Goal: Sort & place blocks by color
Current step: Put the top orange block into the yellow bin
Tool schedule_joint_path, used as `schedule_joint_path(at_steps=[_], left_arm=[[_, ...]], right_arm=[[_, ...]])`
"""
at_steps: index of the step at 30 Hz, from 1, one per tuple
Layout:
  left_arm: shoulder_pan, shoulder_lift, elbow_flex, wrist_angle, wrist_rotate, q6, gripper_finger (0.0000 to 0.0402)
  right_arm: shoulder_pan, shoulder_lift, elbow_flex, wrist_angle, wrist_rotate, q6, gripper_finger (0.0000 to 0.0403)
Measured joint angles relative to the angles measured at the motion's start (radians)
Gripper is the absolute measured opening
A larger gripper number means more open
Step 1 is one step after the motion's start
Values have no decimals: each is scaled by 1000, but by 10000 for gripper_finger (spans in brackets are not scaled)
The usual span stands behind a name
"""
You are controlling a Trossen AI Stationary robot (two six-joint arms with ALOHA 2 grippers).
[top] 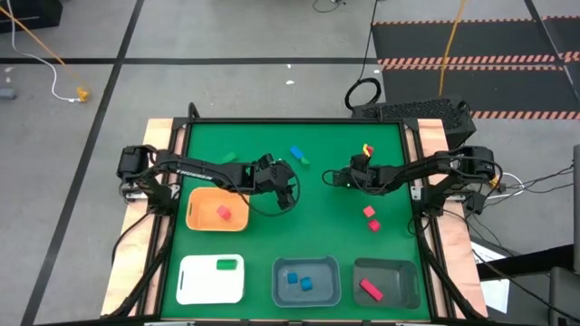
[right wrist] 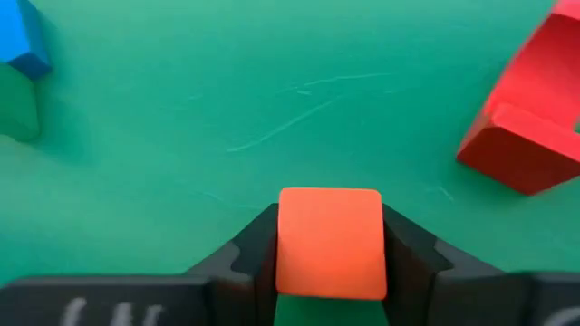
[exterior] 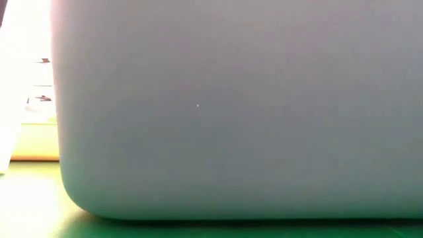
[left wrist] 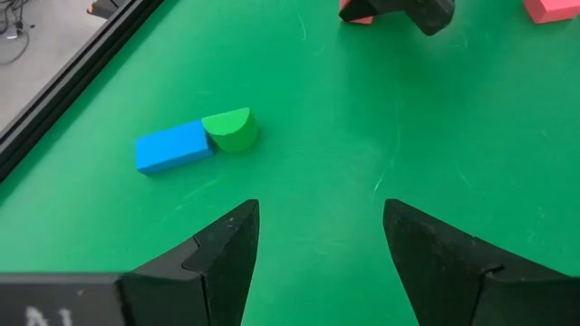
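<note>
From table height a grey tray wall point(exterior: 231, 112) blocks nearly everything. In the right wrist view the red block point(right wrist: 530, 118) at three o'clock is cut off, and so is the blue block point(right wrist: 23, 41) at ten o'clock.

No word, brand or number can be read with confidence in any view. Pale, blurred marks stand on the dark body of the left gripper point(left wrist: 313, 263), at the lower left of its wrist picture, and similar ones on the right gripper point(right wrist: 331, 244), at the lower left of its own; these look like lettering, but only an N on the left gripper is legible.
</note>
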Motion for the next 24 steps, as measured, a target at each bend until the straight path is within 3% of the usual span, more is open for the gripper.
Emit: schedule_joint_path(at_steps=[6, 10, 17, 24], left_arm=[[2, 0, 0, 4, 13, -32, 239], [0, 0, 0, 10, 13, -4, 239], [-18, 0, 0, 61, 11, 315, 239], [-45, 0, 1, 277, -242, 455, 239]], right_arm=[[-1, -10, -1, 50, -45, -60, 115], [0, -46, -1, 267, -164, -184, 115], [-2, -103, -1, 650, -444, -338, 115], [-4, -152, -1, 723, -641, -285, 115]])
